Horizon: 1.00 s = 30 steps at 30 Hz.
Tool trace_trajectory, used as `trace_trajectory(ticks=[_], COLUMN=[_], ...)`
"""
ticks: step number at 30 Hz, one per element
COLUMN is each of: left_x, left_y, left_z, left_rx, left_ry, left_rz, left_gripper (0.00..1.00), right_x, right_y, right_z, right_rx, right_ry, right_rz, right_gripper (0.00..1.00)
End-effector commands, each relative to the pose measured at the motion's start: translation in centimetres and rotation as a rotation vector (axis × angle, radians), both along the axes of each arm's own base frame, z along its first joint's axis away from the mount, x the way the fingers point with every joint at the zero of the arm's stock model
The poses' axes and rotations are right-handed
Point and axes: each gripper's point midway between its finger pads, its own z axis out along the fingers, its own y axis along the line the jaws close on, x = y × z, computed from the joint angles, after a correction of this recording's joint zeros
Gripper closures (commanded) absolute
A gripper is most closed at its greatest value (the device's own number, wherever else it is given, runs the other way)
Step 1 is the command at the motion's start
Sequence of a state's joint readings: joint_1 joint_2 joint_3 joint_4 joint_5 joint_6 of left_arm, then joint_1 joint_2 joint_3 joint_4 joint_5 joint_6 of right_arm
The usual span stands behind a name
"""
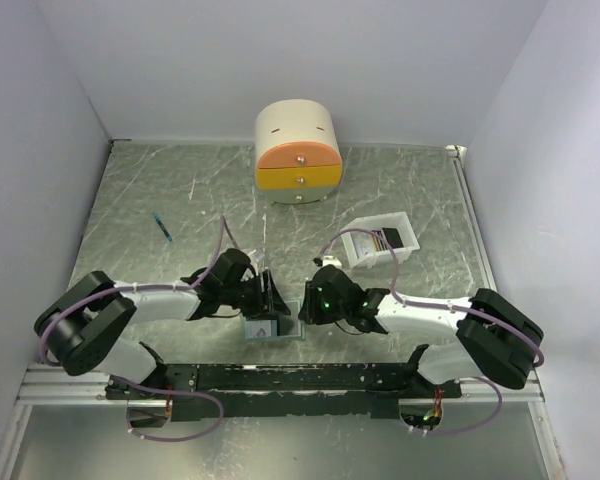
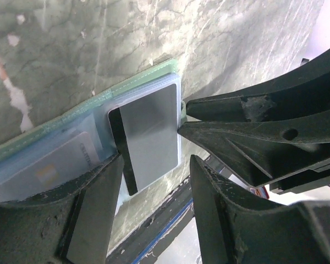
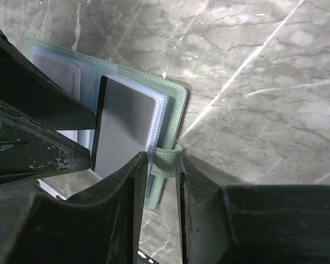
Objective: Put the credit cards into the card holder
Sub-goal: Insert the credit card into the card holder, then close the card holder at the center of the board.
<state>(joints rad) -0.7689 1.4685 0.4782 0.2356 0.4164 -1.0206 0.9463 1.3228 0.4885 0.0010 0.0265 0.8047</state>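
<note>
Left wrist view: a grey card (image 2: 148, 137) with a dark stripe is being fed into a pale pocket of the open holder (image 2: 88, 102), which is lying on the desk (image 3: 264, 82) at its near edge. The card's end is being straddled by the left pincer (image 2: 157, 162); it is not pinched. The holder's strap (image 3: 166, 154) is being straddled by the right pincer (image 3: 162, 165). The card should be kept flat, square to the slot and pushed slowly while the holder is being steadied. Apparently more cards (image 1: 386, 238) are waiting in the tray (image 1: 365, 257).
</note>
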Motion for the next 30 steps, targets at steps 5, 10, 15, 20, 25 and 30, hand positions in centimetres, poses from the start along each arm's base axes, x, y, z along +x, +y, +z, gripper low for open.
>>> trace_trajectory(ticks=[5,10,15,20,25,30], left_x=[2.5,4.2,3.6,2.9,1.9,1.6], left_y=[3.2,6.4,9.3,10.9,11.4,11.3], left_z=[3.7,4.6,2.9,1.7,0.3,-0.5], left_rx=[0.045,0.093,0.147,0.201,0.214,0.191], left_ry=[-0.088,-0.097,-0.001,0.022,0.063,0.054], left_rz=[0.119,0.180,0.215,0.256,0.236,0.229], left_gripper=[0.37,0.37,0.36,0.32,0.29,0.25], right_x=[0.3,0.4,0.0,0.8,0.6,-0.4], right_y=[0.7,0.2,0.1,0.9,1.6,-0.5], right_z=[2.6,5.1,5.2,7.3,7.0,2.7], right_rx=[0.015,0.004,-0.117,-0.201,-0.253,-0.397], right_ry=[-0.136,-0.287,-0.384,-0.517,-0.549,-0.444], right_rz=[0.098,0.232,0.497,0.726,0.922,1.104], right_gripper=[0.69,0.67,0.66,0.65,0.63,0.62])
